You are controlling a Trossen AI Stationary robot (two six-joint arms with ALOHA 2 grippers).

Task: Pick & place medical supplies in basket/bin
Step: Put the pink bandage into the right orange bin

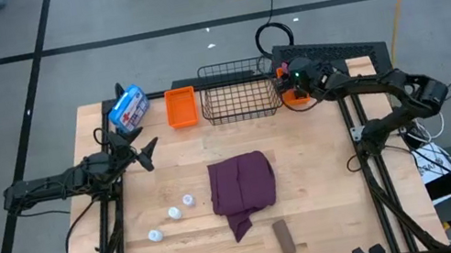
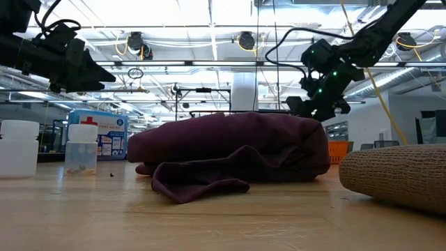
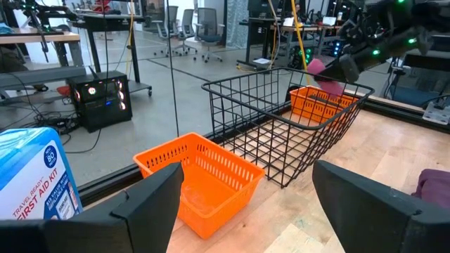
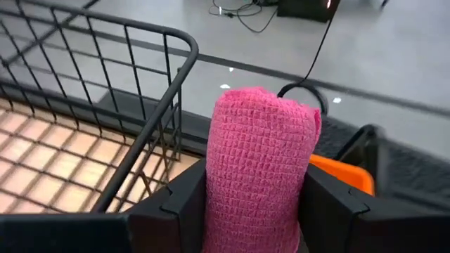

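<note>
My right gripper [image 4: 256,207] is shut on a pink roll [image 4: 259,161], in the air at the table's far right, beside the right end of the black wire basket [image 1: 238,92] and over an orange bin [image 1: 297,97]. Another orange bin [image 1: 182,106] stands left of the basket. A maroon folded cloth [image 1: 243,187] lies flat mid-table. Three white vials [image 1: 174,213] stand left of it, and a brown roll [image 1: 284,237] lies near the front edge. My left gripper [image 1: 142,149] waits open at the left, touching nothing. My right gripper pinches the pink roll's two long sides [image 4: 218,190] between its two fingers [image 4: 184,204]. The roll lies along the fingers, its rounded end sticking out past them. The fingers slant down from the table's right. The roll is lifted clear, above the orange bin [image 4: 344,174].
A blue-and-white first-aid pouch [image 1: 128,108] sits at the far left, close to my left gripper. The wire basket's rim [image 4: 172,91] is right beside the pink roll. Bare wood lies between the cloth and the baskets.
</note>
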